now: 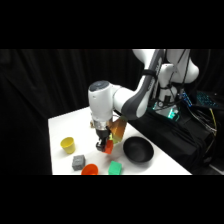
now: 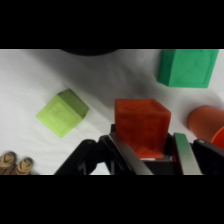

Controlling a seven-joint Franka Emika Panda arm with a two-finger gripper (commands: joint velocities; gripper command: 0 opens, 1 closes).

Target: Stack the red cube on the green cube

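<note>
My gripper (image 1: 105,146) hangs over the table's front middle, shut on the red cube (image 1: 108,148). In the wrist view the red cube (image 2: 141,126) sits between my fingers (image 2: 185,152), lifted above the table. The green cube (image 1: 115,168) rests on the table below and to the right of the gripper, near the front edge. In the wrist view the green cube (image 2: 188,67) lies at the upper right, apart from the red cube.
A black bowl (image 1: 138,150) stands right of the gripper. A yellow cup (image 1: 68,145), a grey block (image 1: 78,162) and an orange-red cup (image 1: 90,170) lie at the front left. A lime cube (image 2: 62,112) and the orange-red cup (image 2: 205,122) flank the gripper in the wrist view.
</note>
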